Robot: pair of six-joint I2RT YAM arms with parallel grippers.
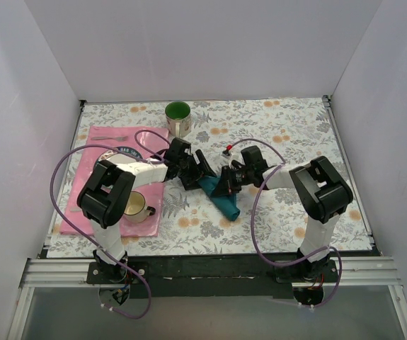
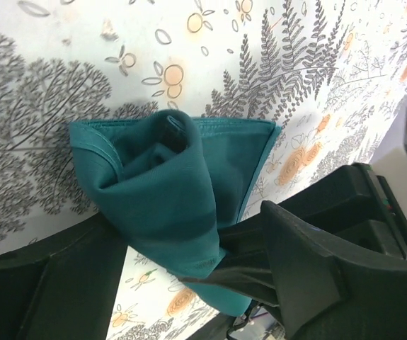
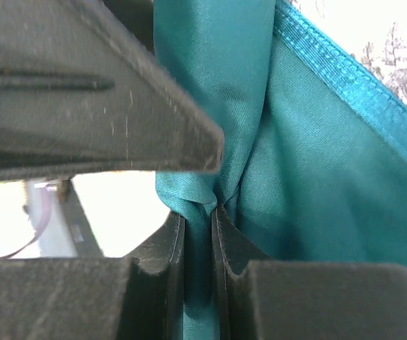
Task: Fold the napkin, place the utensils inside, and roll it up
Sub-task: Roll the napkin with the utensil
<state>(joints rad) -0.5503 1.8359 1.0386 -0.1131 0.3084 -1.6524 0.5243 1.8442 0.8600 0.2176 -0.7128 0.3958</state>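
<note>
The teal napkin (image 1: 222, 200) lies as a loose roll on the flowered tablecloth, between my two grippers. In the left wrist view the napkin (image 2: 161, 191) shows an open end with only cloth inside. No utensils show; I cannot tell whether any are hidden in the roll. My left gripper (image 1: 203, 175) is open, its fingers (image 2: 54, 283) wide apart on either side of the roll's upper end. My right gripper (image 1: 226, 185) is shut on a fold of the napkin (image 3: 309, 163), the cloth pinched between its pads (image 3: 171, 248).
A pink placemat (image 1: 90, 184) lies at the left with a white mug (image 1: 138, 206) and a plate (image 1: 122, 152) on it. A slim pale piece, too faint to name, lies at its far end. A green-lined mug (image 1: 178, 117) stands at the back.
</note>
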